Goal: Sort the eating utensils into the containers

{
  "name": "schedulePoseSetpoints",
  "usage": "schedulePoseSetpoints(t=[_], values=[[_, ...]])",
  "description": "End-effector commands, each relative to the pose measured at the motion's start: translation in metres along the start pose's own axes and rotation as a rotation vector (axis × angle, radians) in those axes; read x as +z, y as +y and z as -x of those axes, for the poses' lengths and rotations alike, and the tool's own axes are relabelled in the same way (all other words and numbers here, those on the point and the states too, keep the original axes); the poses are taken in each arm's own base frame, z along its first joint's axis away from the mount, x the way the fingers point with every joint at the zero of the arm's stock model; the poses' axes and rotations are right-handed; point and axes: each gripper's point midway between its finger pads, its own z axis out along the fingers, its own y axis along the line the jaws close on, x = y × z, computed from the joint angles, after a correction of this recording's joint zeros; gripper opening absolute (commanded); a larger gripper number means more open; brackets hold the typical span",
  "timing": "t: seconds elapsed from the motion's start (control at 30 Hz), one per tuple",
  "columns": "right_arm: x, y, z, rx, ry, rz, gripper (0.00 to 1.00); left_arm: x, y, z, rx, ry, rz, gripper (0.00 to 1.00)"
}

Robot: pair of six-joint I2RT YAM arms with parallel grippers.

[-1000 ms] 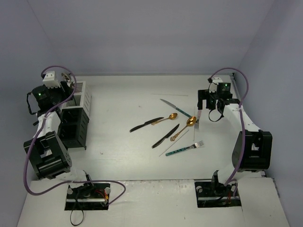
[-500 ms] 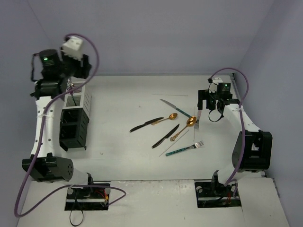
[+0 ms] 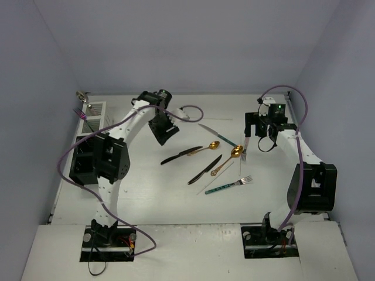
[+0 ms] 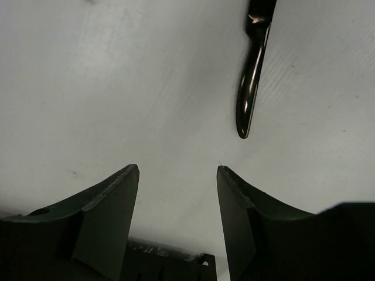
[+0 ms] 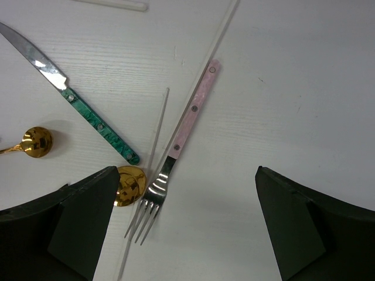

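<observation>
Left gripper [image 4: 177, 173] had swung from the left-edge containers [image 3: 84, 165] to centre frame, fingers released, beside a black knife [image 4: 251, 82]; right gripper [image 5: 184, 171], spread empty, above a pink-handled fork [image 5: 190, 114].

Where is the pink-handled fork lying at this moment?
In the right wrist view the pink-handled fork lies on the table ahead of the open right end effector, its tines beside a gold spoon.

two gold spoons [image 3: 214, 143] [image 3: 236, 151], two black knives [image 3: 181, 154] [image 3: 205, 168]
</observation>
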Motion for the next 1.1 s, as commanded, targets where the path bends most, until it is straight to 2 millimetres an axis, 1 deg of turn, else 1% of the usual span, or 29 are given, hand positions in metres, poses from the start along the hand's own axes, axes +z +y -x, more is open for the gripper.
schedulePoseSetpoints(t=[0.0, 0.13, 0.4, 0.43, 0.7, 0.8, 1.07], values=[[-0.007, -0.007, 0.018, -0.012, -0.071, -0.024, 1.00, -0.015, -0.024, 0.000, 0.131, 0.117, -0.003, 0.51], [-0.006, -0.008, 0.014, -0.013, -0.063, -0.027, 1.00, 0.010, -0.034, 0.002, 0.164, 0.173, -0.040, 0.51], [-0.004, -0.011, 0.009, -0.011, -0.052, -0.029, 1.00, 0.042, -0.047, 0.011, 0.200, 0.230, -0.083, 0.50], [-0.005, -0.013, 0.009, -0.011, -0.052, -0.033, 1.00, 0.043, -0.048, 0.012, 0.200, 0.230, -0.083, 0.50], [-0.006, -0.019, 0.004, -0.003, -0.044, -0.039, 1.00, 0.071, -0.060, 0.015, 0.212, 0.280, -0.105, 0.47], [-0.006, -0.021, 0.003, -0.002, -0.044, -0.041, 1.00, 0.079, -0.060, 0.017, 0.209, 0.288, -0.110, 0.45], [-0.008, -0.027, 0.002, 0.004, -0.044, -0.048, 1.00, 0.092, -0.065, 0.022, 0.181, 0.293, -0.114, 0.37]])
